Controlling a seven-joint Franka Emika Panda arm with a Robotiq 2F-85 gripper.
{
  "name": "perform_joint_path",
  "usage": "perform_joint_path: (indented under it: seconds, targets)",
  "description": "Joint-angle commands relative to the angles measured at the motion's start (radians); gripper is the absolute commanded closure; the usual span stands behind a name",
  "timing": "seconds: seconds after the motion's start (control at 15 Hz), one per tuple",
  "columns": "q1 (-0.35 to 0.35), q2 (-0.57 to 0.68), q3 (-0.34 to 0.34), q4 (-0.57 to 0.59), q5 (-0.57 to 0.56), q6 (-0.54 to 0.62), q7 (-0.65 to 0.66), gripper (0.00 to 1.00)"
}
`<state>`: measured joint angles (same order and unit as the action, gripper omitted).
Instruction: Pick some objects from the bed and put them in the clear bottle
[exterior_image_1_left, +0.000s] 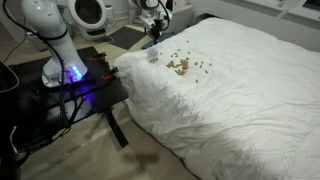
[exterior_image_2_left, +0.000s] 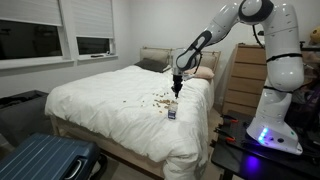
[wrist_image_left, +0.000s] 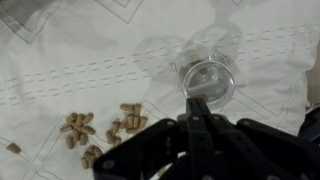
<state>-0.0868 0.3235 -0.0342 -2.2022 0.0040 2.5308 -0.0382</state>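
The fingers (wrist_image_left: 192, 112) of the gripper (wrist_image_left: 196, 100) are pressed together, with the tips meeting just over the near rim of the clear bottle (wrist_image_left: 207, 76). Whether a pellet is pinched between them cannot be told, because the tips cover that spot. The bottle stands upright on the white bed (wrist_image_left: 120, 50). A few brown bits appear to lie inside it, though glare on the clear wall makes this uncertain. The loose pellets (wrist_image_left: 82, 132) lie clustered on the bed to the left of the bottle, apart from it.

Step in hand, as judged: delivery at the bottle mouth. The next move calls for centring the tips over the opening, then parting the fingers. An off-centre release would drop the load onto the bed.

In an exterior view the gripper (exterior_image_2_left: 177, 88) hangs directly above the bottle (exterior_image_2_left: 172, 113), and the pellets there are mere specks.
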Motion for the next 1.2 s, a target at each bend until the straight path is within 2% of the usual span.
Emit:
perform_joint_path:
  seconds: [0.0,0.67,0.73,0.87,1.13]
  targets:
    - [0.017,-0.001,-0.002,-0.04,-0.02,0.086,-0.016,1.0]
    - [0.043,0.038,0.003,-0.064,-0.029,0.125,-0.015,0.98]
    - [0.043,0.042,0.002,-0.065,-0.032,0.131,-0.016,0.73]
    - [0.043,0.048,0.004,-0.064,-0.034,0.138,-0.019,0.69]
    - [0.041,0.057,0.003,-0.062,-0.036,0.146,-0.021,0.4]
